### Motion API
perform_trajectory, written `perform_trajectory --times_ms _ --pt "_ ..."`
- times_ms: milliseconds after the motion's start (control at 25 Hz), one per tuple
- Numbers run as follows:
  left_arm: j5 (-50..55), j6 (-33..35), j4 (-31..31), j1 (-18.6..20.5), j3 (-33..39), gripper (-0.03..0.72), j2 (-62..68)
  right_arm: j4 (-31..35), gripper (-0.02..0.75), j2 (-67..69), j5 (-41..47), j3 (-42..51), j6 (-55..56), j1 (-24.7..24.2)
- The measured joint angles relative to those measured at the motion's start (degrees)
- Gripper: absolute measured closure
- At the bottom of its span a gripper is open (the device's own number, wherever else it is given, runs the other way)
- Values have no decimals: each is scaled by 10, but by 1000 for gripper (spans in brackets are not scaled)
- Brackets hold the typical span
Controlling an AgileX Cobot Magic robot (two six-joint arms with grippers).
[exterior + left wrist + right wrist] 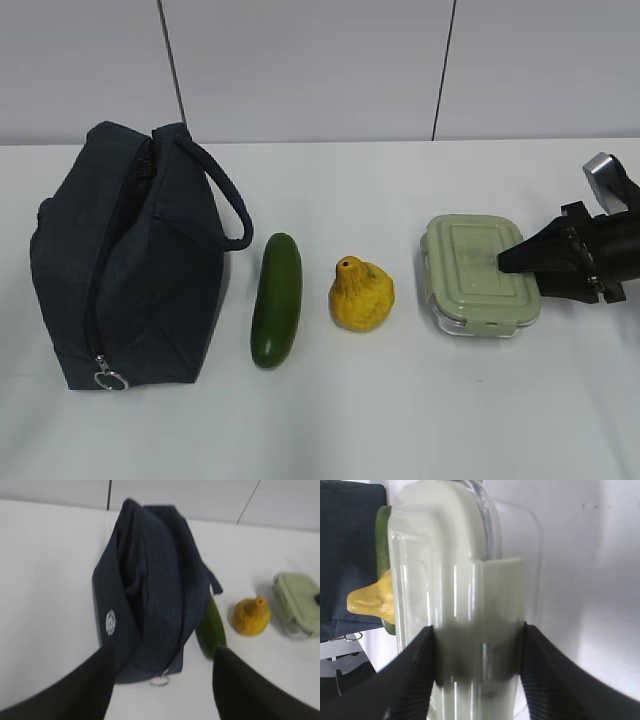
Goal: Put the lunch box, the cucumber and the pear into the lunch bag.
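The lunch box (478, 277), pale green lid on, sits on the white worktop (400, 420) with the right gripper (510, 262) at its right end; the wrist view shows both black jaws straddling the lid clip, one over the lid's top, the other against the box's lower side. Left of the lunch box lies the pear (361, 294), then the cucumber (276, 299), then the navy lunch bag (125, 262), which stands upright with its zipper ring low at the front. The left gripper (162, 680) hovers short of the bag, jaws apart, holding nothing.
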Motion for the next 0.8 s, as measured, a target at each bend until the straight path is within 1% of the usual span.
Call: perform_trajectory --times_ms 80,160,320,480,640,800 --pt "-33 31 -40 0 0 309 41 0 353 0 0 0 0 0" --pt "-43 64 -81 0 0 309 87 0 353 0 0 0 2 0" --pt "-77 111 -130 0 0 309 183 0 353 0 0 0 3 0" --pt "-104 147 -143 1 -15 309 269 0 353 0 0 0 3 0" --pt "-104 181 -162 1 -64 309 346 0 353 0 0 0 4 0" --pt "-70 196 -168 1 -118 309 417 0 353 0 0 0 4 0"
